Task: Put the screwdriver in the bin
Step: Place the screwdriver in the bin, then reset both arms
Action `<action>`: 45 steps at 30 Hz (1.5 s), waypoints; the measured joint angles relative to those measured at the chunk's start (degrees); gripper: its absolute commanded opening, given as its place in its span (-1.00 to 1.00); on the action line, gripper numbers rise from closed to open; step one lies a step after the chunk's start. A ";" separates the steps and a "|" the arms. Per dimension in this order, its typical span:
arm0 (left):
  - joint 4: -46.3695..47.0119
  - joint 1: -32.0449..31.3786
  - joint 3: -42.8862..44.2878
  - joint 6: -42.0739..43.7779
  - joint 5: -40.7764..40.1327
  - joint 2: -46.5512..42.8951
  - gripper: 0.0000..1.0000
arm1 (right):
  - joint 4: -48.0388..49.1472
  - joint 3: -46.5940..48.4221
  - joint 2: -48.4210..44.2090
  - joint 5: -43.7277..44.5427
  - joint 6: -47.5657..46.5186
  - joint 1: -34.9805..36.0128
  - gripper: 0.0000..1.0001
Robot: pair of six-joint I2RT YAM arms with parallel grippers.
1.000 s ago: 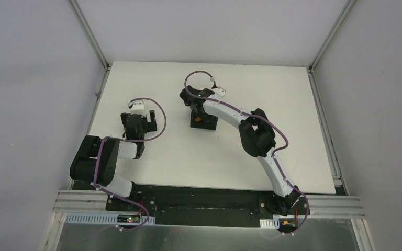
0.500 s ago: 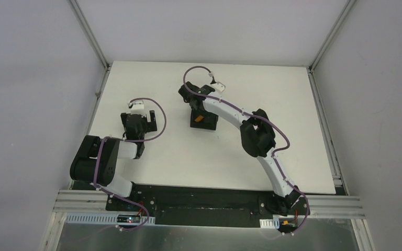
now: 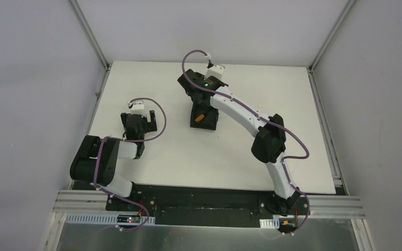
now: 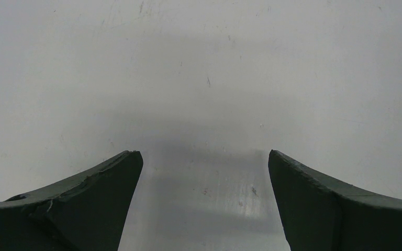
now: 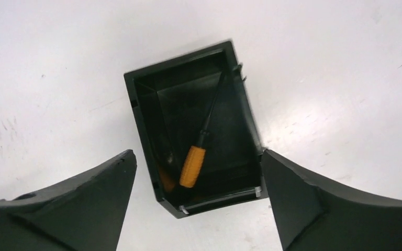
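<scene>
The black bin [image 5: 139, 112] stands on the white table, just below my right gripper [image 5: 198, 152]. That gripper is open, with its two fingers apart on either side of the bin's near end and nothing between them. The screwdriver [image 5: 192, 166] lies inside the bin, orange handle toward me and thin black shaft slanting to the far right corner. From above, the orange handle of the screwdriver [image 3: 201, 117] shows in the bin [image 3: 211, 123] under the right gripper [image 3: 198, 103]. My left gripper [image 4: 204, 153] is open over bare table, far from the bin.
The left gripper [image 3: 137, 124] hovers near the table's left side with its arm folded back. White walls with metal frame posts [image 3: 89, 34] enclose the white table [image 3: 293, 130]. The right arm stretches diagonally from its base to the bin.
The right gripper has opened and pulled up and back from the bin, leaving the screwdriver lying inside. The right elbow has swung outward. The left arm has not moved.
</scene>
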 measured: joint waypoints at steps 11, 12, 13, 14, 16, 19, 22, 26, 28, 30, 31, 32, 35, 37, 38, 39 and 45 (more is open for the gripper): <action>0.00 0.00 0.00 0.00 0.00 0.00 0.98 | -0.85 -4.74 -14.40 6.80 -16.02 -2.93 0.97; 0.00 0.00 0.00 0.00 0.00 0.00 0.98 | -0.61 -7.19 -16.44 6.75 -17.29 -4.22 0.97; 0.00 0.00 0.00 0.00 0.00 0.00 0.98 | 0.00 -9.42 -17.99 6.56 -18.34 -5.53 0.97; 0.00 0.00 0.00 0.00 0.00 0.00 0.98 | 0.61 -12.04 -19.69 6.16 -19.41 -7.17 0.97; 0.02 0.00 0.00 0.00 0.00 0.00 0.98 | 2.91 -18.21 -22.99 4.59 -22.12 -11.30 0.97; 0.00 0.00 0.00 0.00 0.00 0.00 0.98 | 6.03 -24.85 -25.77 2.40 -26.49 -16.35 0.97; 0.00 0.00 0.00 -0.02 0.00 0.00 0.98 | 8.87 -30.12 -27.63 0.33 -31.12 -20.11 0.97; 0.00 0.00 0.00 0.00 0.00 0.00 0.98 | 14.01 -37.40 -31.15 -5.49 -37.44 -24.24 0.97; 0.00 0.00 0.00 0.00 0.00 0.00 0.98 | 18.03 -41.97 -33.86 -9.53 -40.61 -26.40 0.97; 0.00 0.00 0.00 0.00 0.00 0.00 0.98 | 22.73 -47.54 -37.46 -15.17 -43.87 -29.38 0.97; 0.02 0.00 0.00 0.00 0.00 0.00 0.98 | 23.76 -49.05 -38.56 -16.85 -44.76 -30.40 0.97; 0.02 0.00 0.00 0.00 0.00 0.00 0.98 | 25.68 -51.15 -40.06 -19.47 -46.01 -32.15 0.97; 0.00 0.00 0.00 0.00 0.00 0.00 0.98 | 29.20 -54.82 -42.86 -24.94 -48.33 -35.74 0.97; 0.02 0.00 0.00 0.00 0.00 0.00 0.98 | 30.84 -56.15 -43.91 -27.58 -49.44 -37.46 0.97; 0.00 0.00 0.00 0.00 0.00 0.00 0.98 | 31.45 -56.54 -44.15 -28.70 -49.96 -37.94 0.97; 0.00 0.00 0.00 0.00 0.00 0.00 0.98 | 31.87 -56.78 -44.28 -29.62 -50.36 -38.27 0.97; 0.00 0.00 0.00 0.00 0.00 0.00 0.98 | 34.58 -58.45 -44.33 -36.20 -52.35 -41.00 0.97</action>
